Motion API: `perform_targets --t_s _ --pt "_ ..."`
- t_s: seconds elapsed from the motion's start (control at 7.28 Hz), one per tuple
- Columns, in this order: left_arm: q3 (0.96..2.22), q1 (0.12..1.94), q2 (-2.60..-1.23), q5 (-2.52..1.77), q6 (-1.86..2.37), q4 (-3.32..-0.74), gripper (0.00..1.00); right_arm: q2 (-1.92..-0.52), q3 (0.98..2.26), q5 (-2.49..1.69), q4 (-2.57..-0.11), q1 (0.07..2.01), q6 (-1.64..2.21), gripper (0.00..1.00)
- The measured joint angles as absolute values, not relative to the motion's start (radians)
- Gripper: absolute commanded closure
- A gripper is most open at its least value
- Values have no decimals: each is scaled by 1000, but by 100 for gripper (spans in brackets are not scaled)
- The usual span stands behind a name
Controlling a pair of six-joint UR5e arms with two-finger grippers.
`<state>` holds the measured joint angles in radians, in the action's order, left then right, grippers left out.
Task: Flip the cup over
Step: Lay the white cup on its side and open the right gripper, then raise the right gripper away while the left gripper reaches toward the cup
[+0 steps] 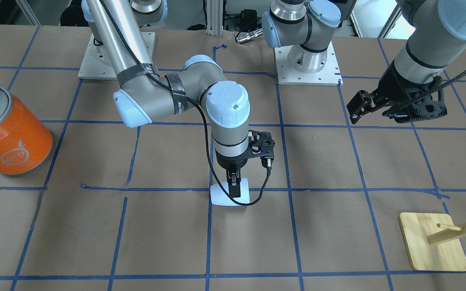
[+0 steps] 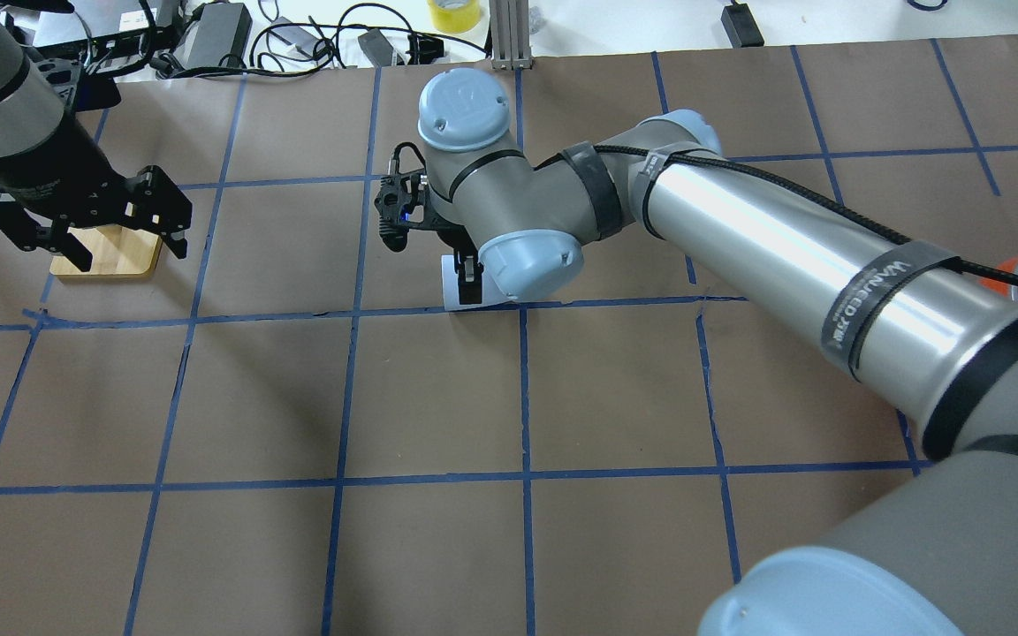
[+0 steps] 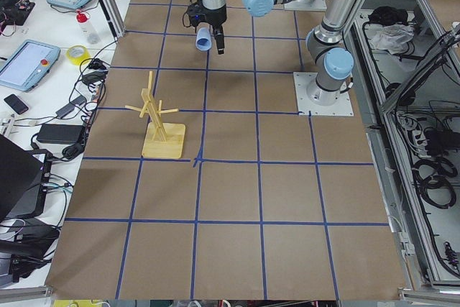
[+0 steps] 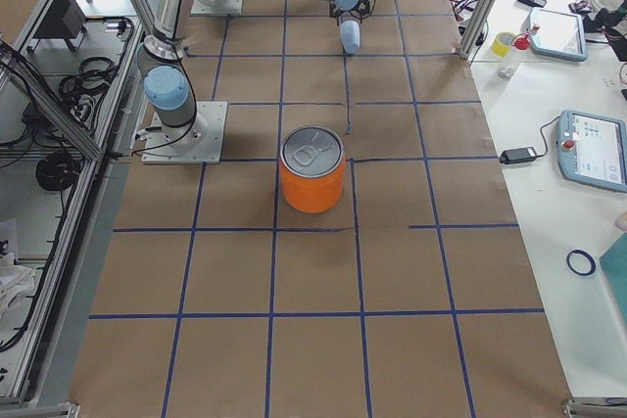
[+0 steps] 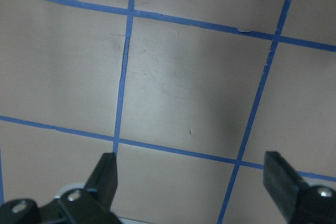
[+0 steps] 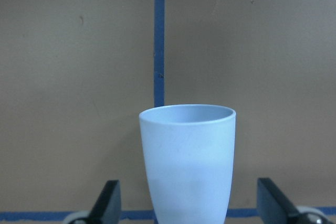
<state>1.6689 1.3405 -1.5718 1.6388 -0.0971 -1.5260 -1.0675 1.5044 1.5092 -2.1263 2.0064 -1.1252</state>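
Observation:
The cup point(image 1: 221, 197) is a small pale blue-white tumbler lying on its side on the brown table, near a blue tape line. It also shows in the overhead view point(image 2: 451, 290). My right gripper point(image 1: 234, 190) points straight down over it, open, with one finger on each side of the cup and a gap at both. In the right wrist view the cup point(image 6: 187, 166) lies between the fingers point(image 6: 109, 203) with its mouth pointing away. My left gripper point(image 1: 372, 109) hangs open and empty above the table, far from the cup. The left wrist view shows only bare table between its fingers point(image 5: 107, 174).
A large orange can point(image 1: 10, 133) with a silver top stands at the table's end on my right. A wooden peg stand point(image 1: 433, 242) stands on my left, away from the left gripper point(image 2: 85, 238). Blue tape lines grid the table.

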Motion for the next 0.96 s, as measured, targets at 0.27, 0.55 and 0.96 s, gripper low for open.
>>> perform_targets --t_s 0.27,0.55,0.96 --pt "1665 1345 -1580 1637 -138 -1480 0 -1173 1504 1503 -2024 1941 -968 1" --pt "1668 1374 -1604 1562 -189 -1413 0 -1293 1505 1502 -1918 1839 -800 0" --pt "1695 1446 -1731 1325 -122 -1227 0 -1474 1504 1516 -1741 1696 -628 0"
